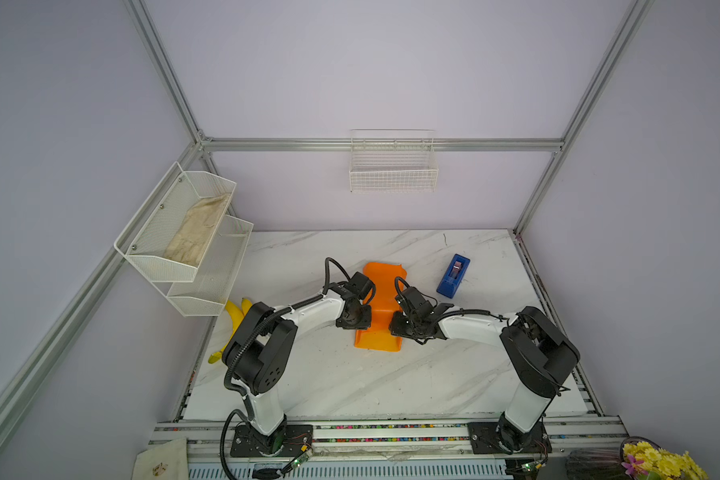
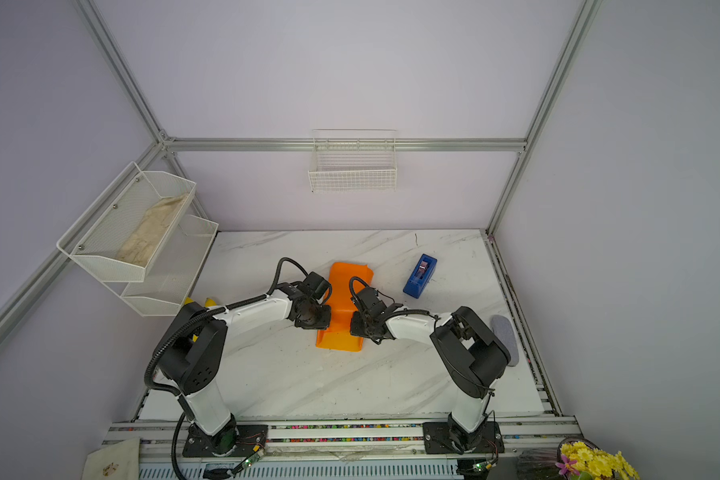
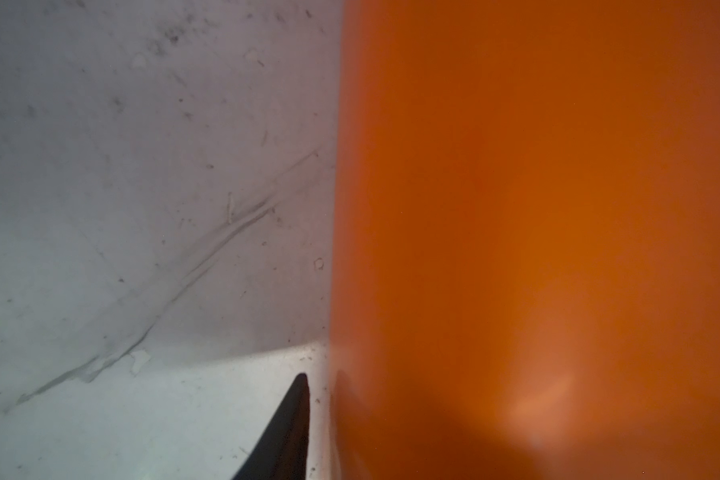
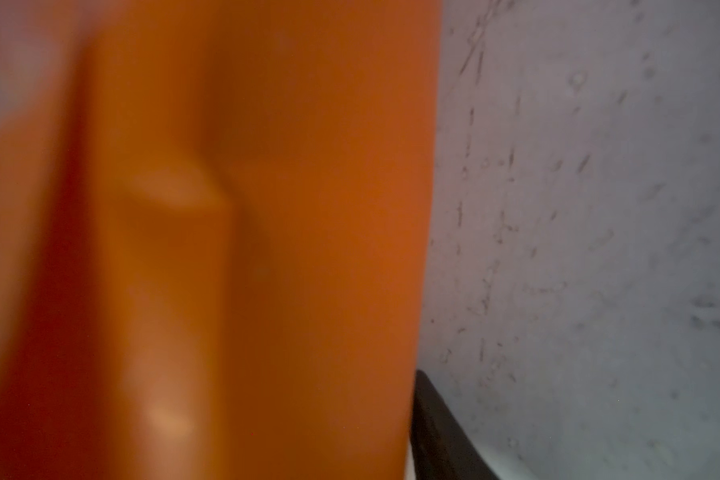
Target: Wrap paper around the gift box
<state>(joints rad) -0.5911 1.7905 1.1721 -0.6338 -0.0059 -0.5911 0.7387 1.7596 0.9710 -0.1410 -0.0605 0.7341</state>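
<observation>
The orange paper (image 1: 382, 291) lies folded into a long strip in the middle of the marble table in both top views, bulging as if over something. The gift box is hidden. My left gripper (image 1: 353, 319) points down at the strip's left edge. In the left wrist view one dark finger (image 3: 292, 428) stands on bare table just clear of the paper (image 3: 516, 208); the other finger is hidden, and the jaws stand apart. My right gripper (image 1: 409, 325) points down at the strip's right edge. Its one visible finger (image 4: 433, 436) lies against the paper (image 4: 308, 249).
A blue tape dispenser (image 1: 453, 276) stands right of the paper. Bananas (image 1: 234, 320) lie at the table's left edge under white mesh shelves (image 1: 184, 245). A wire basket (image 1: 393, 166) hangs on the back wall. A grey pad (image 2: 506, 338) lies by the right arm.
</observation>
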